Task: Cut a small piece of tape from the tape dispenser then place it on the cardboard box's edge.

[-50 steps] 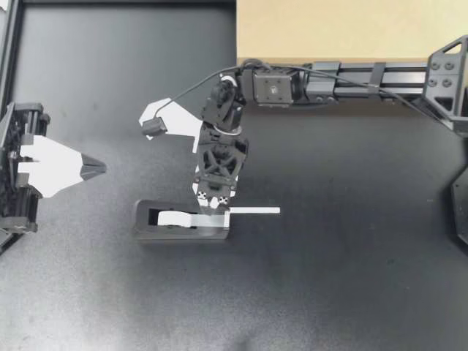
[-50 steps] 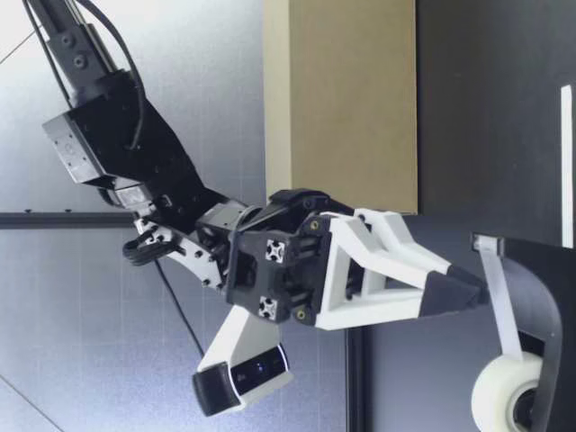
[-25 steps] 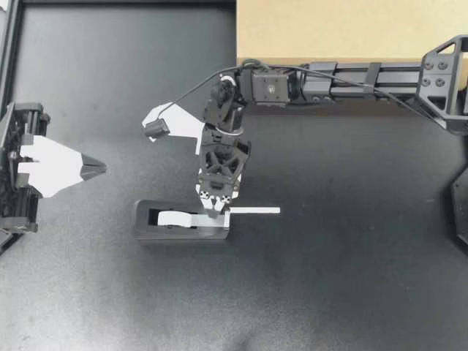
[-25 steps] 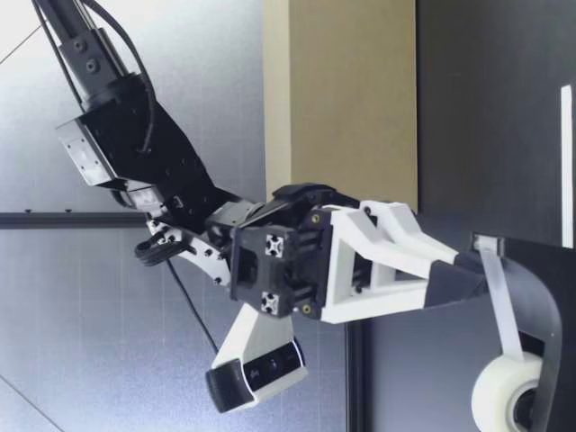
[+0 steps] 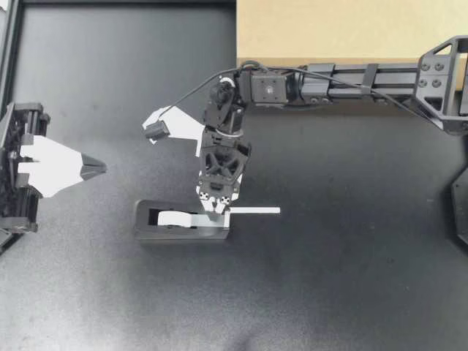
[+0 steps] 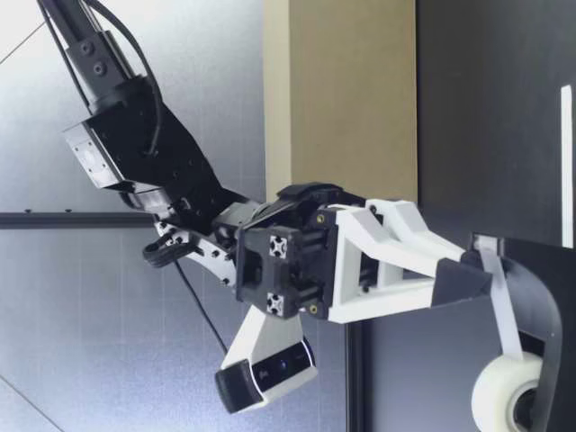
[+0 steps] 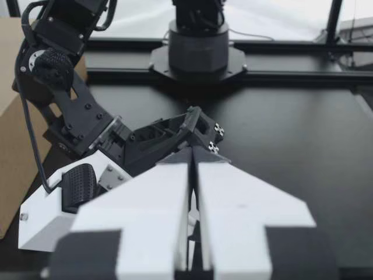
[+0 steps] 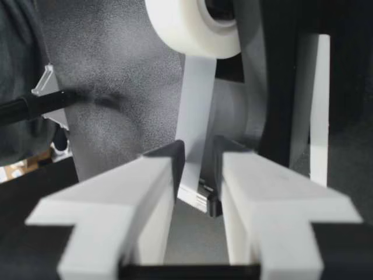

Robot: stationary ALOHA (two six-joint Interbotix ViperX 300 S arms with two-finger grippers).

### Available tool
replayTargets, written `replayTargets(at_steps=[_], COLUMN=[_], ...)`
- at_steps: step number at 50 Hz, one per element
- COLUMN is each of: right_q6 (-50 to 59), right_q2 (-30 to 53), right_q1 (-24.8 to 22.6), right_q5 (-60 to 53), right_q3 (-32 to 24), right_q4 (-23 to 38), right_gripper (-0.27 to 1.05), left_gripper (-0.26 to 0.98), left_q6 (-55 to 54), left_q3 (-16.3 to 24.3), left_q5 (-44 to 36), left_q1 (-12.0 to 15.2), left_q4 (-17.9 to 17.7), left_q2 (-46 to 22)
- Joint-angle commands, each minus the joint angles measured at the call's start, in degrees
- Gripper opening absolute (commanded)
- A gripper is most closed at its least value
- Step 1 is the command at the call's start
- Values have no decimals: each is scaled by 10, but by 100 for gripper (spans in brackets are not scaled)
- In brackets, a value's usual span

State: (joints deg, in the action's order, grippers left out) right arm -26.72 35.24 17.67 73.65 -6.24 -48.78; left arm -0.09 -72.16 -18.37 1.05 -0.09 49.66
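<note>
**Layout.** One tape dispenser (image 5: pixel 181 221) stands on the black table (image 5: pixel 329 285). It holds one white roll (image 8: pixel 189 23). One strip of tape (image 8: pixel 195 105) runs from the roll to the dispenser's cutter end. One loose white strip (image 5: pixel 254 210) lies flat on the table, just beside that cutter end. One cardboard box (image 5: pixel 351 29) sits well apart from the dispenser. The right arm (image 5: pixel 365 73) stretches between the dispenser and the box.

**Right gripper** (image 5: pixel 217 208). It is tilted down over the dispenser's cutter end. Its fingers (image 8: pixel 157 192) stand a narrow gap apart, with the strip of tape between them. Contact with the tape cannot be confirmed.

**Left gripper** (image 5: pixel 91 169). It hangs well apart from the dispenser, off its roll end. Its fingers are pressed together and hold nothing.
</note>
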Motion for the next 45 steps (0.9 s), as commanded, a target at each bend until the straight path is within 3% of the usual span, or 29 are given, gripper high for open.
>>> replayTargets(at_steps=[1,6,18,26,45], right_q6=[2,2,3,3,13], right_q2=[-12,-16,-25,-31,-62], right_q1=[-4,-4,-4,-4,-4], right_q5=[4,4,4,4,9], right_q3=[-14,-14,-13,-14,-11], right_q4=[-4,-4,-4,-4,-4], right_gripper=[32,28,2,-8,-9], left_gripper=[-12,-12,-12,-12,-12], left_q6=[0,1,1,1,1], left_q3=[7,7,5,4,4], left_q5=[-4,-5,-5,-5,-5], left_q1=[1,2,1,2,2], left_q4=[-1,-1,-1,-1,-1], left_q2=[-3,-3,-3,-3,-3])
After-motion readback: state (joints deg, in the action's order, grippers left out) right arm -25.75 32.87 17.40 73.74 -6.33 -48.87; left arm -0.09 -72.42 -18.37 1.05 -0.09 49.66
